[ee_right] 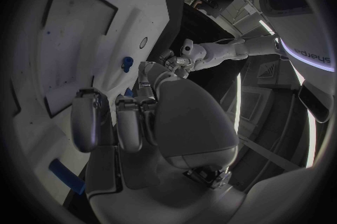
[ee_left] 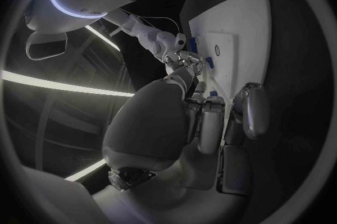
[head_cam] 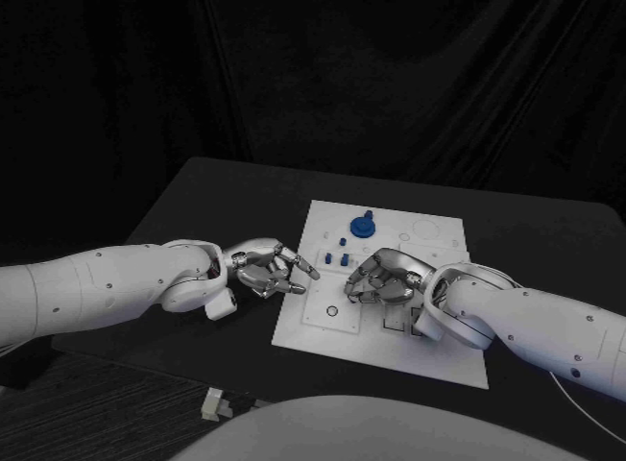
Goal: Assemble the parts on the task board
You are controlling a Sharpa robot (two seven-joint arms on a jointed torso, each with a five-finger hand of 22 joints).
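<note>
The white task board (head_cam: 397, 331) lies in the middle of the black table. A round blue part with a peg (head_cam: 362, 227) stands near its far edge, and small blue parts (head_cam: 338, 257) sit just below it. My right hand (head_cam: 379, 280) hovers over the board's middle with its fingers curled down. A small blue part (ee_left: 208, 61) shows at its fingertips, also seen in the right wrist view (ee_right: 128, 92). My left hand (head_cam: 269, 271) hangs at the board's left edge, fingers loosely bent and apart, holding nothing. Another blue part (ee_right: 126, 62) stands on the board just beyond the right hand.
A blue piece (ee_right: 67, 174) lies close under my right wrist. A small pale block (head_cam: 213, 403) sits off the table's near edge. The board has a dark-edged white recessed panel (ee_right: 70, 44) and small holes (head_cam: 331, 310). Black table (head_cam: 216, 202) surrounds the board.
</note>
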